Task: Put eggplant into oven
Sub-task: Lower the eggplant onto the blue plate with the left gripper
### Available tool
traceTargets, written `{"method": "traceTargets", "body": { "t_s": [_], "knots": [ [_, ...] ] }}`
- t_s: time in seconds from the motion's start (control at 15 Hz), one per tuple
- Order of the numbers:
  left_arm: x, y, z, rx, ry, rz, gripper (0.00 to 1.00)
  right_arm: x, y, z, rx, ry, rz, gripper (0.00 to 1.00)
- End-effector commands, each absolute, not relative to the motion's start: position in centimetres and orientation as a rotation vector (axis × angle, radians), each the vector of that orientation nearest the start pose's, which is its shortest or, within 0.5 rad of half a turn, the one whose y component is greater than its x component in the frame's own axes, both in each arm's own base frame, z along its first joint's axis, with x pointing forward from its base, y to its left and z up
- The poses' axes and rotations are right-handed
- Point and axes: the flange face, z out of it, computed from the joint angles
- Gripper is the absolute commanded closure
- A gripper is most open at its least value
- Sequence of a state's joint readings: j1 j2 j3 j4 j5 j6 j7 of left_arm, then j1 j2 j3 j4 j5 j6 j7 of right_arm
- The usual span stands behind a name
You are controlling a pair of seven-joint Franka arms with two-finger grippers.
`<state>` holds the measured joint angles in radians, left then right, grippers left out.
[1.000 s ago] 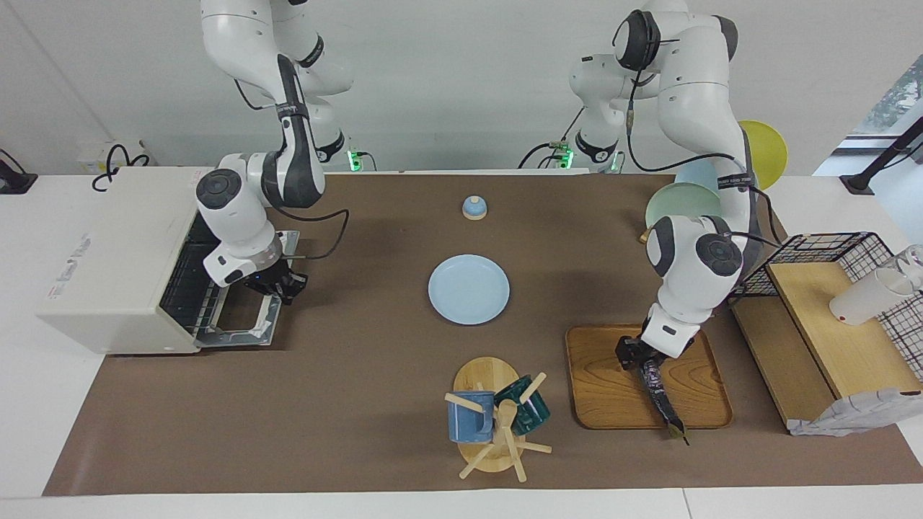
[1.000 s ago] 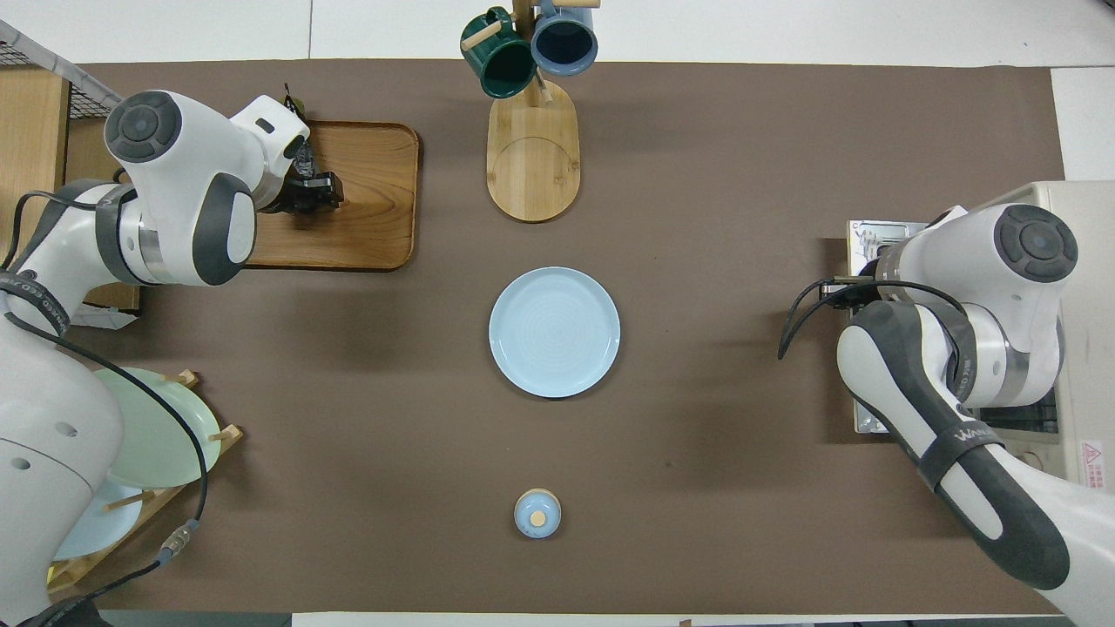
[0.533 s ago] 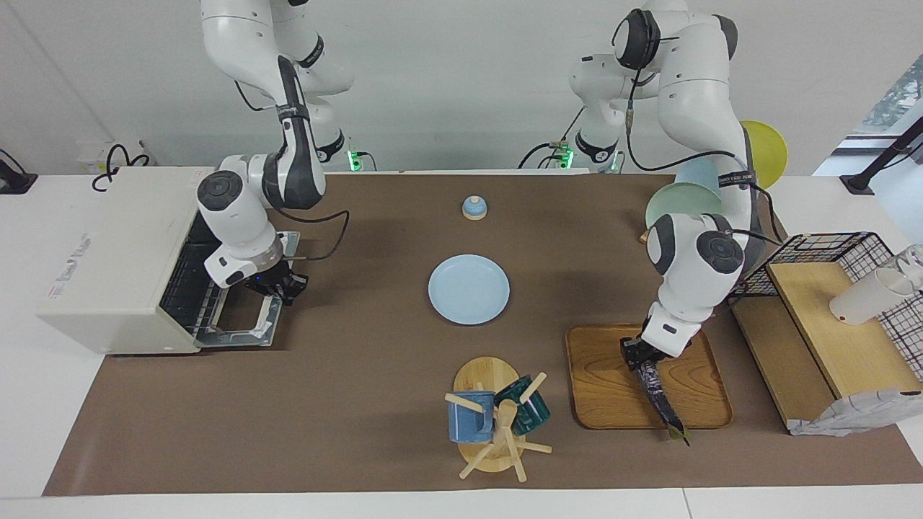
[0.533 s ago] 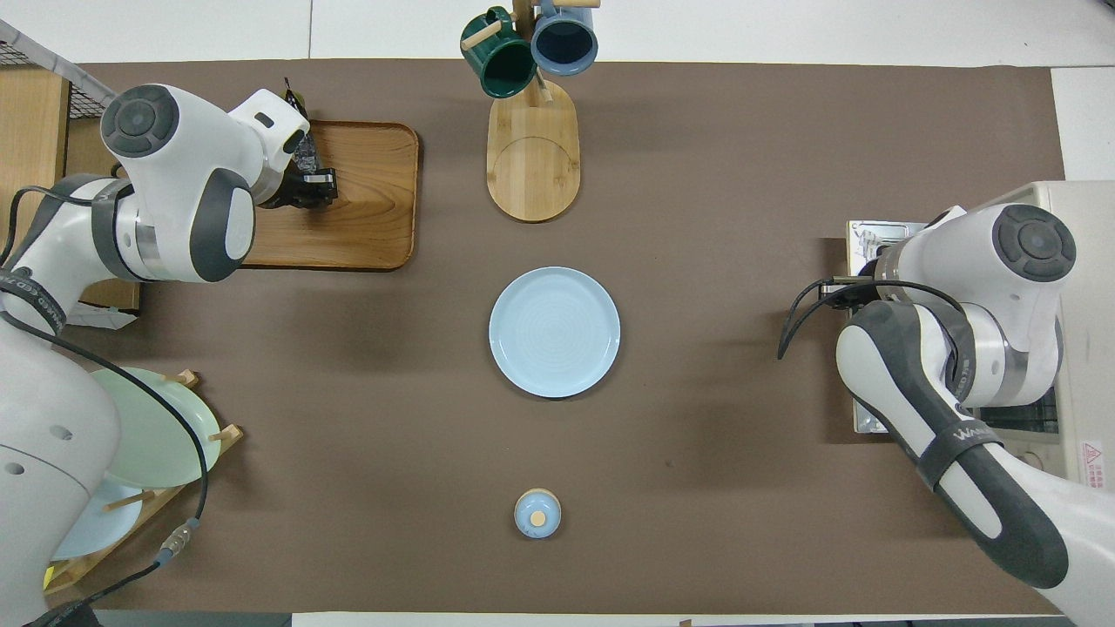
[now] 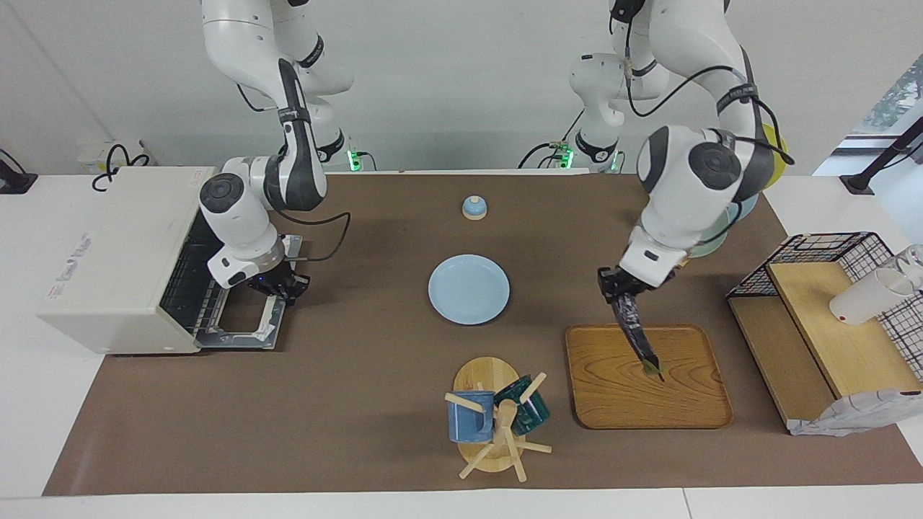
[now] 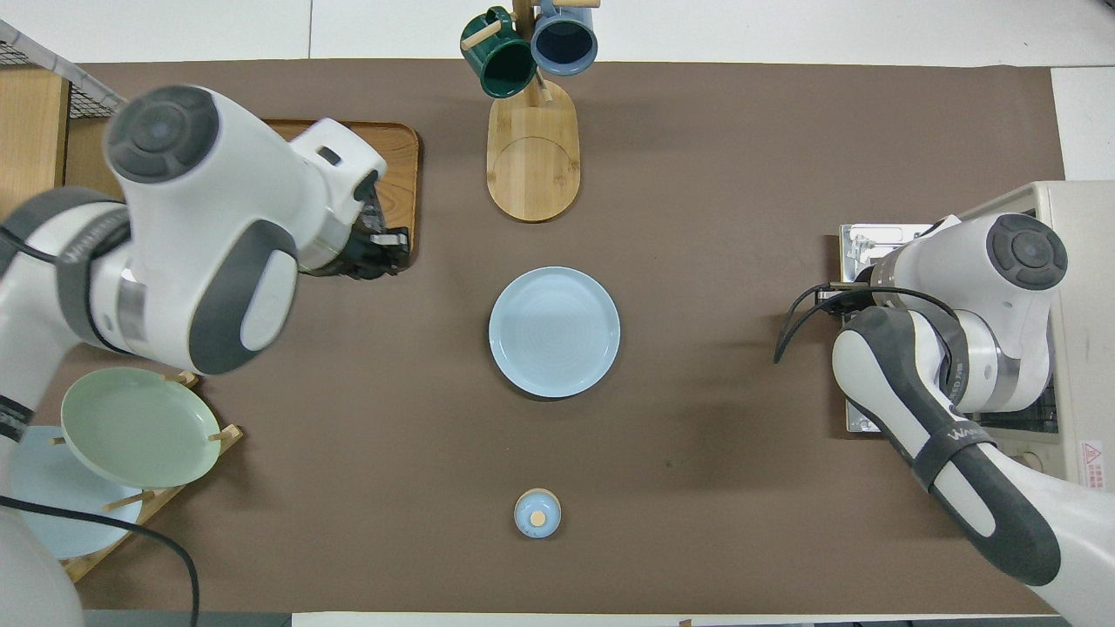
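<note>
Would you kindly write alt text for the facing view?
The left tool holds the dark eggplant dangling above the wooden tray. The right tool waits over the oven's lowered door; a blue plate sits mid-table.

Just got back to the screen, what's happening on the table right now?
The left gripper is shut on the eggplant at one end and has it in the air over the wooden tray, the stem end hanging down. At the right arm's end of the table the oven stands with its door dropped open. The right gripper is shut, holds nothing and waits over that open door. The eggplant is not yet in the oven.
</note>
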<state>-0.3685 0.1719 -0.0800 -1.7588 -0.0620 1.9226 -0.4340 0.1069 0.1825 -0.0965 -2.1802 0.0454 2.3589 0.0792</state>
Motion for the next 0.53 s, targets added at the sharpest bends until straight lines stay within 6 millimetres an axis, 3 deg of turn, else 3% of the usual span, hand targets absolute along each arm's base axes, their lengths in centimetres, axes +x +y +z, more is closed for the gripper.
{"method": "traceTargets", "body": {
  "t_s": [0.0, 0.27, 0.33, 0.4, 0.47],
  "knots": [
    [49.6, -32.3, 44.9, -3.217, -0.003, 0.046, 1.00, 56.2, 0.6, 31.3, -3.111, 0.183, -0.024, 1.00],
    [42.9, -40.5, 41.6, -3.268, 0.089, -0.043, 1.00, 58.4, 3.6, 34.8, -3.111, 0.117, -0.020, 1.00],
    [41.9, -41.5, 40.2, -3.268, 0.109, -0.042, 1.00, 58.6, 4.3, 35.0, -3.111, 0.118, -0.027, 1.00],
    [41.4, -42.2, 39.0, -3.272, 0.128, -0.051, 1.00, 58.7, 4.4, 34.9, -3.111, 0.130, -0.030, 0.88],
    [41.5, -42.5, 38.2, -3.275, 0.128, -0.056, 1.00, 59.0, 4.8, 35.5, -3.110, 0.131, -0.039, 0.85]
  ]
}}
